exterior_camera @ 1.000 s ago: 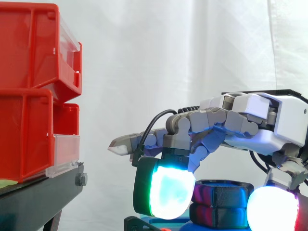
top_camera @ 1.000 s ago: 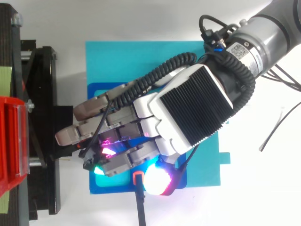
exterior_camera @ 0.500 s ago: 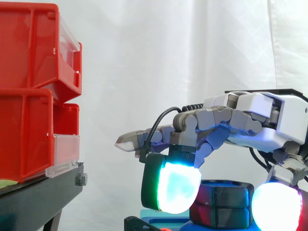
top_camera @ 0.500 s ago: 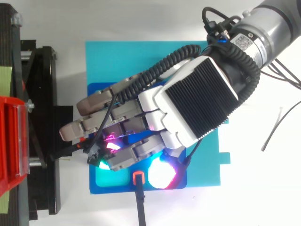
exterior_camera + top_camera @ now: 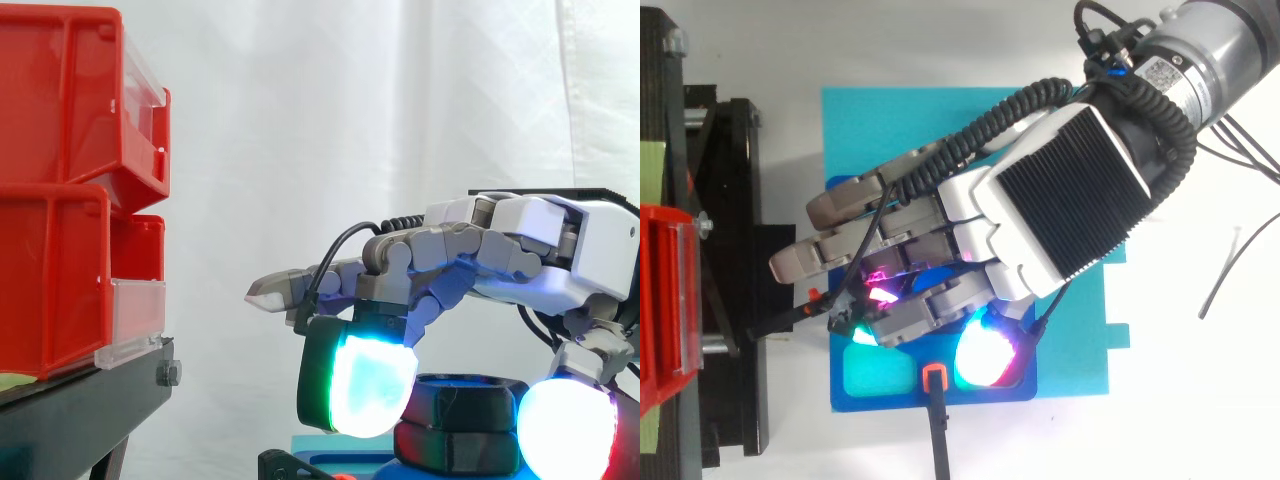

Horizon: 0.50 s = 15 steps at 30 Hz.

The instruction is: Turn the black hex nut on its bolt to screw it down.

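Note:
The black hex nut [image 5: 468,399] sits on a second black piece of the same shape over a blue base [image 5: 340,447], low in the side view. My hand [image 5: 560,250] reaches in from the right with its fingers curled down over the nut. A green-cyan fingertip [image 5: 360,385] hangs at the nut's left and a white-red pad at its right, both nearer the camera than the nut. Magenta light falls on the nut's left face. In the top view my hand [image 5: 1060,200] covers the nut; a magenta glow shows under the fingers.
Stacked red bins [image 5: 60,200] stand on a black stand [image 5: 80,400] at the left, close to my straight fingers. A darker blue fixture [image 5: 870,390] lies on a cyan mat [image 5: 940,125]. An orange-tipped black cable [image 5: 933,378] enters from the bottom edge.
My hand has shifted a little to the right and away from the stand, and the palm has swung round slightly over the nut. The green-cyan pad has moved closer to the nut.

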Tool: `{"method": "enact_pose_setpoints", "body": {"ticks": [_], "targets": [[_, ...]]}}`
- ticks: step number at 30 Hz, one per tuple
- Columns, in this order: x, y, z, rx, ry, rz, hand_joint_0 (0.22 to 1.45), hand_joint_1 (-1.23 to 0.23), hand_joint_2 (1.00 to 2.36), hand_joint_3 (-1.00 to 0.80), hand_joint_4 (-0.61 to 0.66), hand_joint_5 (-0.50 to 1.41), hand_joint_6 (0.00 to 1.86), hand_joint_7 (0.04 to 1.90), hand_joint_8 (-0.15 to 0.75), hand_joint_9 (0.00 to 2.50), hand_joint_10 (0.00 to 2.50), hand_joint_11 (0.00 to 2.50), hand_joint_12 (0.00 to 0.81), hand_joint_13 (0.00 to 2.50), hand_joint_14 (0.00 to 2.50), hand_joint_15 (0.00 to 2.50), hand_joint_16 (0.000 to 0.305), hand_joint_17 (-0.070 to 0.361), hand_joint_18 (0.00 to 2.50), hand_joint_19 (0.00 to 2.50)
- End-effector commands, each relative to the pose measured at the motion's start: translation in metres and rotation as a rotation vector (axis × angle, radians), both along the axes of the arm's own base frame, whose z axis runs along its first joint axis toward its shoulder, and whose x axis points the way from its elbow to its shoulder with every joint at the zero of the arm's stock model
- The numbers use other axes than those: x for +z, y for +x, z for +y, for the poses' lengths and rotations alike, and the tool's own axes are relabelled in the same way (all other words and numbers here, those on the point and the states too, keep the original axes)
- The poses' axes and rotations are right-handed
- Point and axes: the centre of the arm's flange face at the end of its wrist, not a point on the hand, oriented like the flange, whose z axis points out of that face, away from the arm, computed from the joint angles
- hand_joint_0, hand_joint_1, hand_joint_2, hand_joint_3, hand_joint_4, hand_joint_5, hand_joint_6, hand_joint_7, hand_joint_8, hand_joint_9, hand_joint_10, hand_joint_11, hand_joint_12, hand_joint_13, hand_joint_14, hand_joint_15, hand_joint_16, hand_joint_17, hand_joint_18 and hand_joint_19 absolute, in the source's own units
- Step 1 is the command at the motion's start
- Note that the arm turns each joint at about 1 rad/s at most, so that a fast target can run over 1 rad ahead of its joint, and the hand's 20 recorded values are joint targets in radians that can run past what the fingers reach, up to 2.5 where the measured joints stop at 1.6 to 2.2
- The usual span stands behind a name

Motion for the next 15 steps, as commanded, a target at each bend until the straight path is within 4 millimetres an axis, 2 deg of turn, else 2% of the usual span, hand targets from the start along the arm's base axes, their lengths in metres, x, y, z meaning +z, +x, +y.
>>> {"method": "enact_pose_setpoints", "body": {"ticks": [1, 15], "targets": [[-0.0008, -0.0007, -0.0003, -0.001, -0.003, 0.004, 0.54, -0.44, 1.0, -0.5, 0.29, -0.06, 0.5, 1.29, 0.298, 0.91, 0.01, 0.29, 0.348, 0.45, 0.0, 0.0, 0.049, 0.111, 0.55, 0.33], [-0.0046, -0.0037, -0.0015, -0.013, -0.023, 0.022, 0.57, -0.47, 1.0, -0.5, 0.28, -0.05, 0.5, 1.33, 0.298, 0.94, 0.01, 0.29, 0.339, 0.46, 0.0, 0.0, 0.048, 0.108, 0.57, 0.33]]}}
